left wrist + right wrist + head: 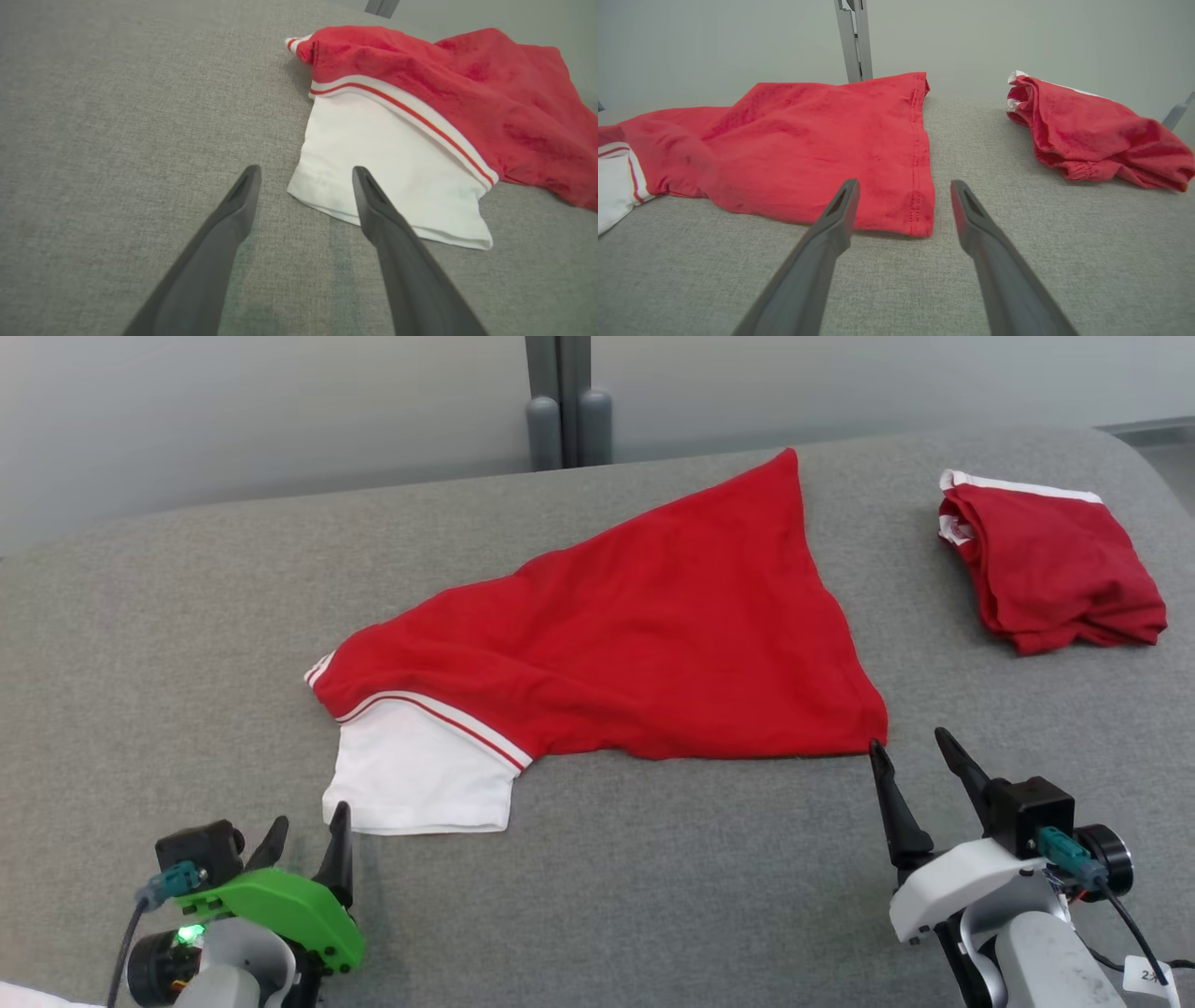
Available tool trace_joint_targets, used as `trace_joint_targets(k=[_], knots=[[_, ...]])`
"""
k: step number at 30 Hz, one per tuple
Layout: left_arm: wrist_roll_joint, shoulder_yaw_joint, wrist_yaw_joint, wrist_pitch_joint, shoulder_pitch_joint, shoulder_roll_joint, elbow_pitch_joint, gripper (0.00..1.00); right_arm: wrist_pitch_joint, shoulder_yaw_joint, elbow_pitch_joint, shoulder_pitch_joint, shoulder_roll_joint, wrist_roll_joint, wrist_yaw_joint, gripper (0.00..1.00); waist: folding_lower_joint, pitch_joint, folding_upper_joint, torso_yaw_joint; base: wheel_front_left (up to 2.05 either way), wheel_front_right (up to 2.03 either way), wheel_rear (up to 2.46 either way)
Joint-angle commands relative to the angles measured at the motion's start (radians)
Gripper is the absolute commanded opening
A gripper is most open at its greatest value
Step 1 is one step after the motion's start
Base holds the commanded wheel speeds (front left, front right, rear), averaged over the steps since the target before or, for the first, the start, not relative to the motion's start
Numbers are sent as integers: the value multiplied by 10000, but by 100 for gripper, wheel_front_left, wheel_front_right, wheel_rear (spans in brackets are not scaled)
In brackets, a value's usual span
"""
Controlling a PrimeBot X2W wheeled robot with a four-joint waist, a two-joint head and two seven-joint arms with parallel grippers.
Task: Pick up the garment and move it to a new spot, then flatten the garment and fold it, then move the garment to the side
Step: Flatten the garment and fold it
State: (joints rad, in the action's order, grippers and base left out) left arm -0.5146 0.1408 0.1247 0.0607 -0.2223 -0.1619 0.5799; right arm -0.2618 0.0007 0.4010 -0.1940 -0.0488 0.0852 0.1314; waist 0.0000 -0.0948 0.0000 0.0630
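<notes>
Nearest to the head camera are the two end effectors, and both hold their dark fingers apart with nothing between them. The left end effector (310,817) stands just before the white short sleeve (420,775). The right end effector (907,739) stands just beside the near right hem corner (868,733).

The wide grey cloth-covered desk (187,616) carries everything. Its covering is soft, so a fingertip that goes too low could catch in it instead of sliding under the garment.

The red cotton T-shirt with striped white trim (653,616) lies across the middle of the desk. It is not flat: it makes a rough triangle, its far tip comes close to the back edge, and the cloth is gathered in folds near the shoulder. If only one end is lifted, the other end would probably drag and fold more. A pull toward the back could let the tip slide over that edge.

The second red garment, crumpled, with white trim (1055,569), lies well apart at the far right. A new spot chosen on that side could put one garment on the other.

The sleeve is a weak place to hold, because the body would hang from it and twist. At the hem corner, the fingers may take only the upper layer, and then the shirt would open instead of rising whole.
</notes>
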Motion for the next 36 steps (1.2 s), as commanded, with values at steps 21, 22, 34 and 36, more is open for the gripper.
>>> trace_joint_targets(k=[21, 22, 34, 36], knots=[[-1060, 1046, 73, -92, -1222, -366, 1003, 42, -44, -294, 531, -459, -35, 22, -17, 100, 0, -773, 0, 484, 0, 0, 0], [-1136, 1094, 74, -46, -1239, -378, 948, 38, -44, -319, 620, -532, -37, 30, -17, 100, 0, -791, 0, 450, 0, 0, 0], [-1418, 1483, 76, 1027, -1228, -603, 196, 0, 737, -391, 2785, -2179, -35, 643, -17, 100, 0, -1129, 0, -134, 0, 0, 0], [-1398, 1530, 76, 1156, -1211, -573, 90, 0, 979, -340, 3171, -2416, -40, 606, -17, 100, 0, -1177, 0, -232, 0, 0, 0]])
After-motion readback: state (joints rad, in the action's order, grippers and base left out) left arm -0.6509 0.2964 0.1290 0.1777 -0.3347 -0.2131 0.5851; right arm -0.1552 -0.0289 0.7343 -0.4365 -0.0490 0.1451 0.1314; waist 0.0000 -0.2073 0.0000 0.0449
